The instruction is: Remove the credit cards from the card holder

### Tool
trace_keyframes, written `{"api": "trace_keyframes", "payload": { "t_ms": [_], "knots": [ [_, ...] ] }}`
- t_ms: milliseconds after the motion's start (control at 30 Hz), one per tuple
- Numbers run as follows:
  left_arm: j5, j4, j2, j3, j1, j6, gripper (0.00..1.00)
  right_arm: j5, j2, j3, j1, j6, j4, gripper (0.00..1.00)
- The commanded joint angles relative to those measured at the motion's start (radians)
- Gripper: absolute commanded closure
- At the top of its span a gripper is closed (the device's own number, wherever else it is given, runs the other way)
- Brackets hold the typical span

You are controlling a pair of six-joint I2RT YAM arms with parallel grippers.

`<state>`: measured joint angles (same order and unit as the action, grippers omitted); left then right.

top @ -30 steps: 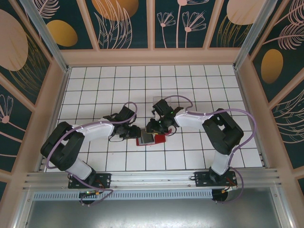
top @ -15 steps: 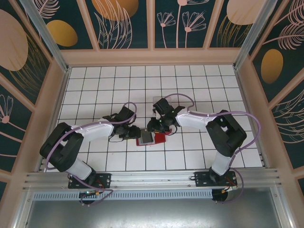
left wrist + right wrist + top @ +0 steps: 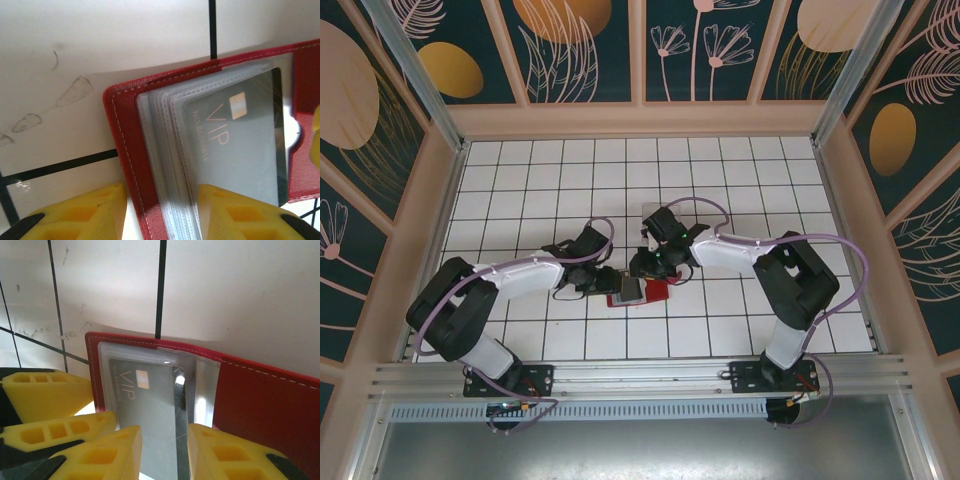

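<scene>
The card holder [image 3: 658, 291] is a small red wallet lying open on the white tiles between my two arms. A grey credit card [image 3: 240, 145] marked VIP sits in its top clear sleeve, with more clear sleeves stacked under it. My left gripper [image 3: 608, 281] is closing on the card holder's left edge [image 3: 120, 130], red cover and sleeve stack between its yellow fingers [image 3: 80, 212]. My right gripper [image 3: 164, 432] stands just over the same credit card [image 3: 150, 400], jaws a little apart with the flat card showing in the gap. The red cover [image 3: 265, 405] lies to its right.
Tall walls [image 3: 640, 120] with dark patterned panels fence the tiled table on three sides. An aluminium rail [image 3: 640, 375] runs along the near edge by the arm bases. Bare tiles spread behind and to both sides of the wallet.
The left gripper has edged slightly right, closer against the wallet. The right gripper shifted a little over the wallet a second ago and has held still since.
</scene>
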<state>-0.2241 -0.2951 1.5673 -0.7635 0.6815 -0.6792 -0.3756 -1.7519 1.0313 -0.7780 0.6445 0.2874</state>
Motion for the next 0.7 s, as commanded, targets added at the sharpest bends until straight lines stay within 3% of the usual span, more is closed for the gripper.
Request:
{"api": "trace_keyframes", "payload": {
  "t_ms": [0,233,500,667],
  "knots": [
    [0.025,-0.014,0.019,-0.016,0.009,-0.008,0.60,-0.011,0.015,-0.013,0.005,-0.019,-0.007,0.69],
    [0.055,-0.038,0.025,-0.011,0.009,0.002,0.62,-0.023,0.014,-0.013,0.004,-0.019,-0.014,0.69],
    [0.069,-0.051,0.026,-0.009,0.009,0.011,0.65,-0.138,0.019,-0.030,0.001,0.010,-0.129,0.69],
    [0.065,-0.045,0.031,-0.012,0.009,0.010,0.65,-0.116,-0.018,-0.022,-0.010,0.009,-0.106,0.69]
  ]
}}
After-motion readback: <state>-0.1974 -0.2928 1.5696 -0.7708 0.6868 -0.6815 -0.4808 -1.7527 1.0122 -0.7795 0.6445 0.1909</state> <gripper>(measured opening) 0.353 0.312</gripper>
